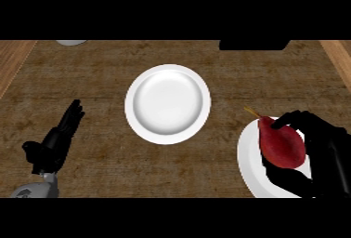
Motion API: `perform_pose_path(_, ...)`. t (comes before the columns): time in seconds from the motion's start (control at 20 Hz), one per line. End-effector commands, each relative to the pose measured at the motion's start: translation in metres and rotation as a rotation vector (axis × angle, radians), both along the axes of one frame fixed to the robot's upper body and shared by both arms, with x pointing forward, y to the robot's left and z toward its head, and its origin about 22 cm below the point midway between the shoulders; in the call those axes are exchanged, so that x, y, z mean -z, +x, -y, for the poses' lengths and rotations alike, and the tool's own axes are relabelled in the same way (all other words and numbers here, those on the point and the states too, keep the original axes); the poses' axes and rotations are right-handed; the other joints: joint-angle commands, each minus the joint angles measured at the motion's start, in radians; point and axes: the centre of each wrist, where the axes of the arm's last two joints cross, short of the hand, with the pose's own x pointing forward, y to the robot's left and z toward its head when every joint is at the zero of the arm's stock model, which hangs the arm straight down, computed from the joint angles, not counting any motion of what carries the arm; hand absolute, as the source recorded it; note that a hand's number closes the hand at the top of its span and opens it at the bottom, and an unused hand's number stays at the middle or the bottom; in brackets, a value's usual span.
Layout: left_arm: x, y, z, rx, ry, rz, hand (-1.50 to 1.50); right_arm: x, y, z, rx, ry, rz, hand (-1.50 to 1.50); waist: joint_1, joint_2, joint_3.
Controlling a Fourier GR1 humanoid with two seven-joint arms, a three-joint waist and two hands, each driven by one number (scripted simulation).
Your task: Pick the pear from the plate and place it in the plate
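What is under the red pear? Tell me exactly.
A white plate at the right edge lies under the pear. The right hand curls round the pear and hides the plate's right part; whether the pear touches the plate is unclear.

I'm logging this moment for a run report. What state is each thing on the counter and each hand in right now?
Pear: red, lying over the right plate, stem pointing up-left, right hand's fingers curled round it.
Right plate: white, at the lower right, partly hidden by pear and hand.
Center plate: white, nothing on it.
Right hand: shut on the pear.
Left hand: open, fingers straight, resting at the lower left, touching nothing.
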Motion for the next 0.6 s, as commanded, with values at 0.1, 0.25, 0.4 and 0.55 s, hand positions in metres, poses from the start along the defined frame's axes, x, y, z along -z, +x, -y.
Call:
perform_pose_path(0.1,-0.011,0.009,0.01,0.01,-0.01,0.005,0.0,-0.027,0.029,-0.039,-0.039,0.008,0.016,1.5,0.005,0.001,0.0)
perform_pose_path(0.25,0.001,0.001,0.02,0.004,-0.006,-0.001,0.0,-0.024,0.036,-0.089,-0.087,0.018,-0.035,1.5,0.011,0.001,0.0)
perform_pose_path(0.4,-0.006,0.019,0.003,0.004,-0.001,0.02,0.0,-0.014,0.08,-0.095,-0.115,0.035,-0.064,1.5,0.009,0.004,0.0)
perform_pose_path(0.55,0.0,-0.006,-0.008,0.016,-0.01,0.009,0.0,0.018,0.096,-0.113,-0.134,0.069,-0.088,1.5,0.021,0.005,0.001)
